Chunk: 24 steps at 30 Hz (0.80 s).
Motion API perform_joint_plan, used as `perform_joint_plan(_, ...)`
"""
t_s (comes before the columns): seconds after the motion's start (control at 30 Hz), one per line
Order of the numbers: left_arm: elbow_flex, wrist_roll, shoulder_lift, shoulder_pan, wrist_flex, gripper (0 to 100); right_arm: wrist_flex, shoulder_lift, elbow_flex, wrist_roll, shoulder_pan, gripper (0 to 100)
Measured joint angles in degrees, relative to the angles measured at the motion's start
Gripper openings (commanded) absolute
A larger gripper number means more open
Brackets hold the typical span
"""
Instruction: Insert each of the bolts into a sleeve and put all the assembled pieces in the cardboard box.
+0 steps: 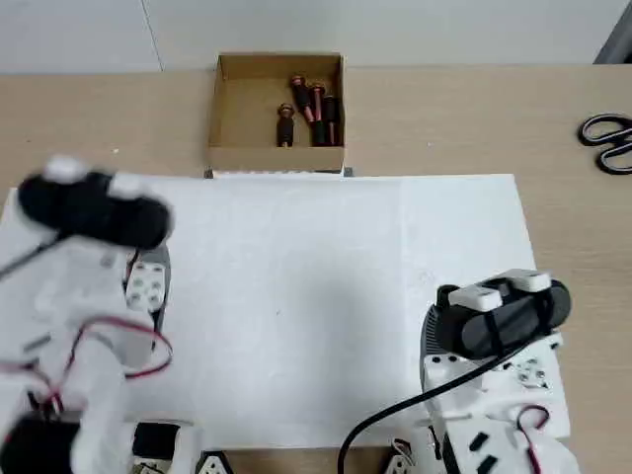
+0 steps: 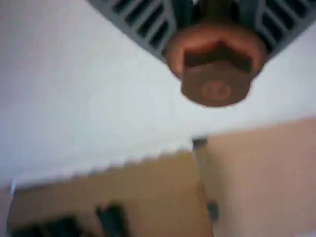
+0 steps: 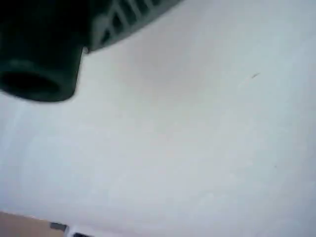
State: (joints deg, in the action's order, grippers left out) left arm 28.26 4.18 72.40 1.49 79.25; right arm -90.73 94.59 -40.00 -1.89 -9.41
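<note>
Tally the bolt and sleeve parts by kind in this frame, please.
4 assembled pieces, in the cardboard box
1 bolt, in the left gripper
1 sleeve, in the right gripper
Total: 6 parts

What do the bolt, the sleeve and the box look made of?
The copper-brown hex-headed bolt: likely metal, dull sheen, though blurred. The black tubular sleeve: matte, maybe plastic or rubber; no glint. The brown open box: cardboard, flat tan walls.
</note>
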Motion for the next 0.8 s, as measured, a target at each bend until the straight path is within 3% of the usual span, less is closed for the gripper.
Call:
perform_joint_plan(0.2,20.92,-13.27,21.45,0.00,-10.99,1,9.67,7.30,-13.63,0.00,0.09,0.2)
perform_joint_plan(0.3,28.75,-19.34,29.98,-0.26,-13.71,1,13.36,8.35,-18.55,0.00,-3.60,0.2)
perform_joint_plan(0.53,33.05,-34.73,31.03,-5.80,-16.09,1,23.12,9.05,-27.87,1.93,-14.95,0.2)
perform_joint_plan(0.8,37.10,-37.36,31.03,-12.40,-21.27,1,32.09,8.97,-38.07,2.55,-23.56,0.2)
